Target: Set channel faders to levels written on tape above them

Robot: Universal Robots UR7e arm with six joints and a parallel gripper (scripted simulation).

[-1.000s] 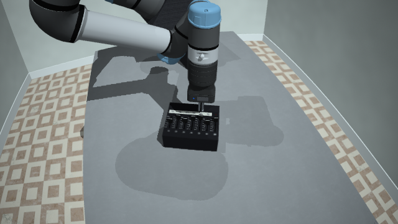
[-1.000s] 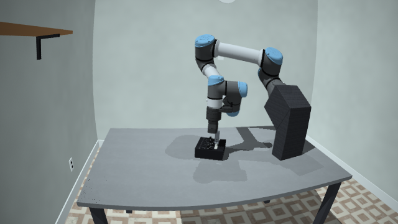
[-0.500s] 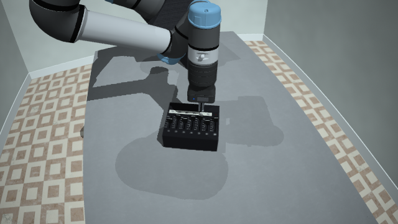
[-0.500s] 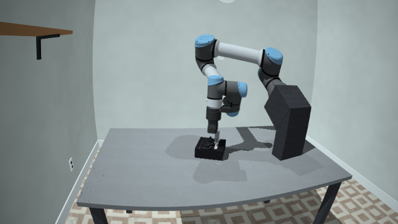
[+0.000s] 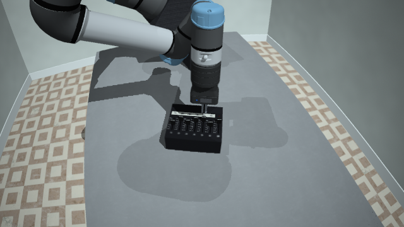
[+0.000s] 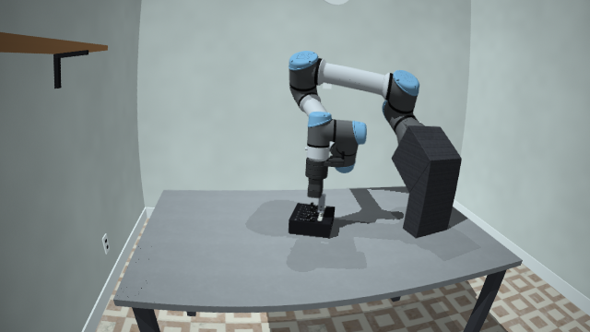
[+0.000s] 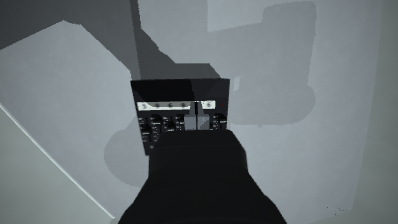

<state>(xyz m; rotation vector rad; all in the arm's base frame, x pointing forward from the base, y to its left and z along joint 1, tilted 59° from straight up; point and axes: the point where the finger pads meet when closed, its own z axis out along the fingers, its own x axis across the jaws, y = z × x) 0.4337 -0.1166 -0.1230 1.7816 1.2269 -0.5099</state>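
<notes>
So I'm sitting here driving the arm remotely and right now the gripper (image 5: pixel 204 111) is hanging straight down over the lighting desk (image 5: pixel 193 132), which is sitting flat roughly at the center on the grey counter (image 5: pixel 132 176) in the top view. The fingers are pinched fully together with nothing between them, so I'm basically using them as one narrow poking tip. From the wrist view they're covering a slot in the right half of the fader row, just below the white tape strip (image 7: pixel 165 105) along the upper edge of the panel. I can't read the numbers on the tape at this resolution, and I can't tell whether the tip is touching a cap or just hovering over it. Handling-wise, I'm guessing the desk is a small, light, rigid box, so pushing a fader hard sideways could skid or tip the whole thing. The caps look tiny and probably slick, so I'm thinking the move is to press the closed tip against the flat end face of a cap and nudge it along its slot slowly, keeping the force low and in line with the travel.
</notes>
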